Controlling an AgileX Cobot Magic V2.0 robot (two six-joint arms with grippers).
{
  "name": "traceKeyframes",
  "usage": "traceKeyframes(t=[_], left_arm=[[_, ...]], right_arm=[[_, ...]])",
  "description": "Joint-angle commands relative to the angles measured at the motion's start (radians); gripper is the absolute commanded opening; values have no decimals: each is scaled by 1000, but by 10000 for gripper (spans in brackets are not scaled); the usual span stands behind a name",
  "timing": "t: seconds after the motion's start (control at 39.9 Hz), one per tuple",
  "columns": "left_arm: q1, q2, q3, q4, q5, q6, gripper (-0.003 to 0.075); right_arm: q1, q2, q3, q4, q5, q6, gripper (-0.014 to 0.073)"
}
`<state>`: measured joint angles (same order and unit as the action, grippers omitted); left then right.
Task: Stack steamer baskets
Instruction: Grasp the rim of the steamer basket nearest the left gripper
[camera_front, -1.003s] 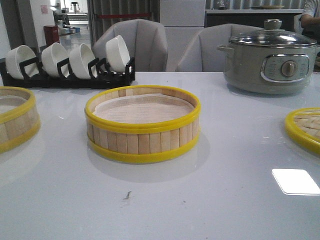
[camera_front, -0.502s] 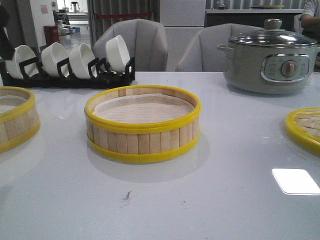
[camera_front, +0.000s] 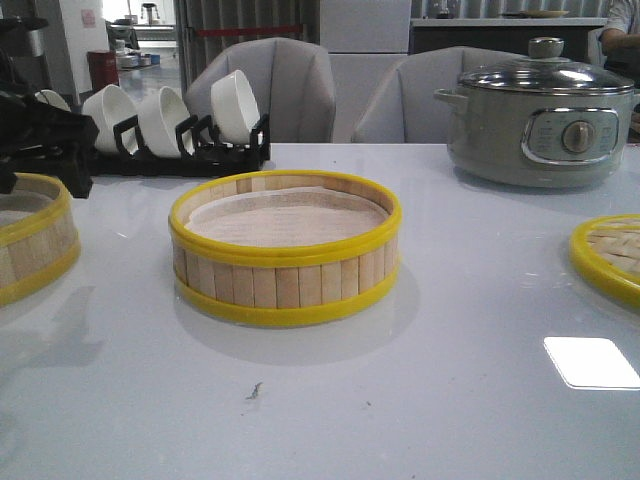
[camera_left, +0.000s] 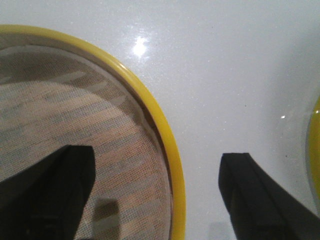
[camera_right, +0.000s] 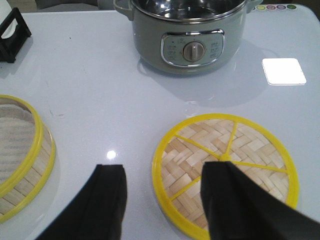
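— Two steamer baskets sit on the white table (camera_front: 450, 400): the centre basket (camera_front: 285, 250) stands in front of the bowl rack (camera_front: 185, 150), and the left basket (camera_front: 30, 235) is well apart from it, also in front of that rack.

— We see our left gripper (camera_left: 157, 192) wide apart, straddling the left basket's yellow rim, gripping nothing.

— And our right gripper (camera_right: 162, 202)?

— Spread too, empty, above the woven lid (camera_right: 225, 167) in front of the grey pot (camera_right: 187, 37).

Bamboo-slat steamer baskets (camera_front: 285, 250) with glossy yellow bands sit on a smooth, reflective table (camera_front: 450, 380).
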<state>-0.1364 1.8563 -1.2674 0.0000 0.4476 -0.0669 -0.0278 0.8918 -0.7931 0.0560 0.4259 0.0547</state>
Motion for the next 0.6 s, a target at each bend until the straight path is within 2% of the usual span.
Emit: traceKeyframes(t=[0.0,0.13,0.33,0.45,0.58], left_arm=[[-5,-24,-41,-19,-30,-6,569],[-5,6,-42,-28,-26,-6,553],[-5,25,-42,-49,12,-6,465],[-5,25,-42,-49,19,-6,319],[-5,21,-43,-53,30,-6,85]], right_arm=[[-2,-7,-39,4,-75,-3,445],[-2,-7,-39,4,-79,-3,445],[-2,-7,-39,4,-82,-3,445],[-2,-7,-39,4,-83,-3,445],[-2,-7,-39,4,-82,-3,445]])
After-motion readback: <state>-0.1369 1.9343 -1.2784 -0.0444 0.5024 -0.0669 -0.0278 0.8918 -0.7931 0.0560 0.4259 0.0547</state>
